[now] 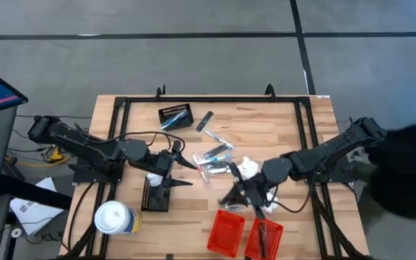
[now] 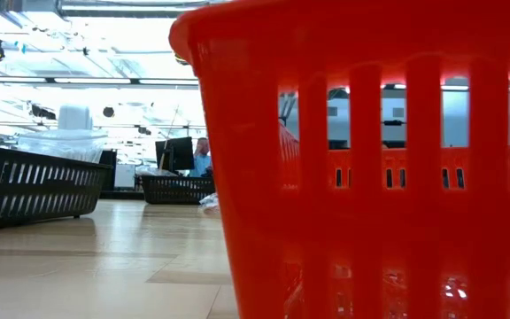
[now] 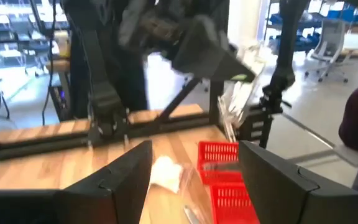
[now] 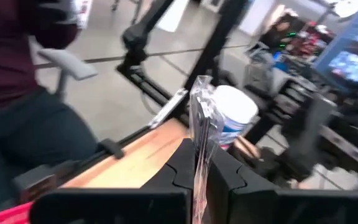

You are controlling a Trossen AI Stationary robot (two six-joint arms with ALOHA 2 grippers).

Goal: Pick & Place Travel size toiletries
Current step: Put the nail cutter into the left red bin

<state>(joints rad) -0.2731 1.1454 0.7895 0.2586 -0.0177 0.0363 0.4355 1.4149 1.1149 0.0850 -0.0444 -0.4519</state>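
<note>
1. Nearest the low camera stands a bright red slotted plastic basket (image 2: 361,168), filling most of that view; a black slotted basket (image 2: 34,182) sits farther back across the wooden table (image 2: 104,266).
2. The right gripper (image 4: 199,163) is clamped on a thin clear-wrapped packet (image 4: 202,118), which stands up between its jaws. In the high view that gripper (image 1: 238,193) is raised near the two red baskets.
3. The left gripper (image 3: 194,180) hangs with its jaws apart and holds nothing, at the table's left side.
4. More silvery and white toiletries (image 1: 215,159) lie loose mid-table.
5. The packet looks light, floppy and slick; a pinch at its lower edge seems adequate, though the film may slip or bend.
6. A white lidded cup (image 1: 112,218) stands at the table's front left.
</note>
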